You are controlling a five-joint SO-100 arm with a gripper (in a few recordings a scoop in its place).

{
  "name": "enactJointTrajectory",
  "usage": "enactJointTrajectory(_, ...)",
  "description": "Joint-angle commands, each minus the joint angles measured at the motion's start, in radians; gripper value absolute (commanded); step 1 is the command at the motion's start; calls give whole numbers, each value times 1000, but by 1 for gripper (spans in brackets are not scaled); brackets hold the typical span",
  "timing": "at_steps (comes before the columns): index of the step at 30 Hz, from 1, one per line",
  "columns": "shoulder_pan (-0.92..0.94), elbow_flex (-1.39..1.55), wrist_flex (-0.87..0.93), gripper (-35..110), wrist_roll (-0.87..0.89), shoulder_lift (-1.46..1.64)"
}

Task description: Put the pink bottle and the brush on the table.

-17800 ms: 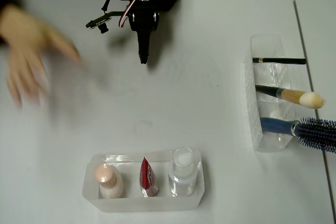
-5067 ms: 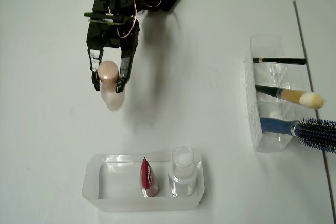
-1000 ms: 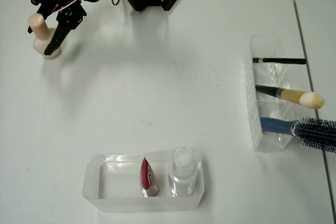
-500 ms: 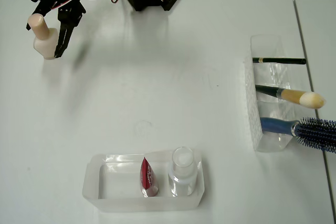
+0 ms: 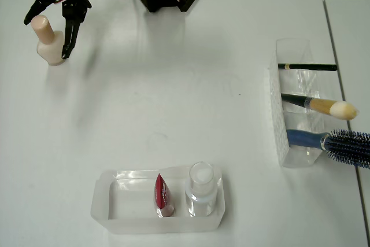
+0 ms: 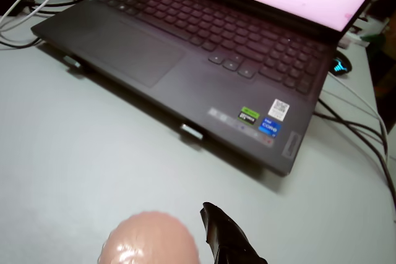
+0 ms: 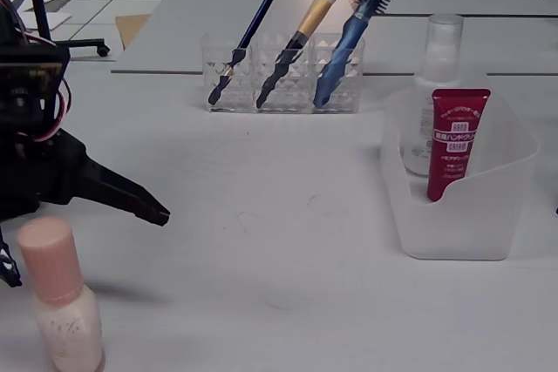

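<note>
Small pale peach-pink bottle with round pink cap (image 5: 48, 41) standing upright on the large plain white bench (image 5: 173, 102), upper left of the overhead frame, between the spread black fingers of the tool (image 5: 48, 37). Tool wide open, gripping nothing; one finger (image 5: 69, 36) just right of the bottle, the other up by the cap at its left, contact with either impossible to tell. In the fixed view, same bottle (image 7: 57, 306) at lower left, a finger (image 7: 118, 190) reaching past above and to the right of the cap, apart from it. In the wrist view, rounded pink cap (image 6: 148, 239) at bottom centre, dark fingertip (image 6: 226, 239) just beside it on the right. Slim makeup brush with black handle, tan ferrule and cream bristles (image 5: 322, 106) resting in the clear plastic divided holder (image 5: 289, 108) at right of the overhead frame, well apart from the tool.
</note>
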Motion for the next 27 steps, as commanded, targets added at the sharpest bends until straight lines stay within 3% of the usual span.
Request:
enactJointTrajectory(1,2,-77,54,65,-26,55)
enactJointTrajectory(19,-31,-531,782,61,-28,156)
enactJointTrajectory(27,-166,-641,1042,53,-6,249)
